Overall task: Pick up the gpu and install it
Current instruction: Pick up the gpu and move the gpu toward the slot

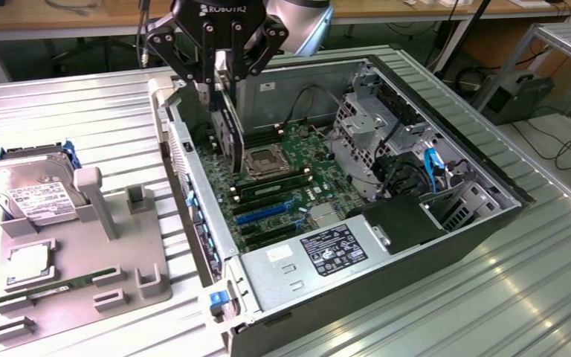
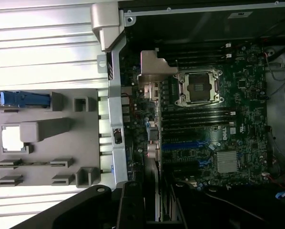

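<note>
We see the gripper (image 1: 222, 68) pinching the gpu (image 1: 230, 126) by its upper edge; the card hangs edge-on directly beneath the fingers, over the motherboard (image 1: 311, 152) inside the open case (image 1: 365, 297)

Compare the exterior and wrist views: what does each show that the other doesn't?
Exterior: the claw from outside, gripping the gpu upright over the motherboard, plus the hard drive label and power supply. Wrist: the gpu's bracket seen down its length, and the Dell logo. Both: the CPU socket, the tray and the open case.
</note>
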Robot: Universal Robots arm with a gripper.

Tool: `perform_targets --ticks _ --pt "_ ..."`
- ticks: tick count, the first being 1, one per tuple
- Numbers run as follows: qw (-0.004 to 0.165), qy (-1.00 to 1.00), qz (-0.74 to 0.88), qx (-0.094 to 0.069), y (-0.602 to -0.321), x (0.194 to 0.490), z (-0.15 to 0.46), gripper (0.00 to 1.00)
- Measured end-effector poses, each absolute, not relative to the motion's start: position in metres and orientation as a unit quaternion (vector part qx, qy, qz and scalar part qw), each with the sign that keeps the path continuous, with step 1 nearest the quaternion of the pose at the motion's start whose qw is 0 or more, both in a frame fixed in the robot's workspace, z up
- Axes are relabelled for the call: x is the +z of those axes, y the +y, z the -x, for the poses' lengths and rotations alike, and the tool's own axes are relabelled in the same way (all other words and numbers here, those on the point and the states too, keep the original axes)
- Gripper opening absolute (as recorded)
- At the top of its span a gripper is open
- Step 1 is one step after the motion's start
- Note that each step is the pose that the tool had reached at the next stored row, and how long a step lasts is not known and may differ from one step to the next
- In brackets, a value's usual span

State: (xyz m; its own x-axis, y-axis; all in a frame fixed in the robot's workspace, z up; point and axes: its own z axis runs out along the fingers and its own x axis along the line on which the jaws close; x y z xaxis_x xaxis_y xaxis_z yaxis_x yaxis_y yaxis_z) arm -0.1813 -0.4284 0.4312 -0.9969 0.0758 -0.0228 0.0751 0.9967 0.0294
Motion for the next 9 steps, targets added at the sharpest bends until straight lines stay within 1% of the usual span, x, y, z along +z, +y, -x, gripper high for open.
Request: perform_targets --ticks 9 --pt "0.012 0.999 -0.038 0.014 -0.4284 0.431 0.1775 0.27"
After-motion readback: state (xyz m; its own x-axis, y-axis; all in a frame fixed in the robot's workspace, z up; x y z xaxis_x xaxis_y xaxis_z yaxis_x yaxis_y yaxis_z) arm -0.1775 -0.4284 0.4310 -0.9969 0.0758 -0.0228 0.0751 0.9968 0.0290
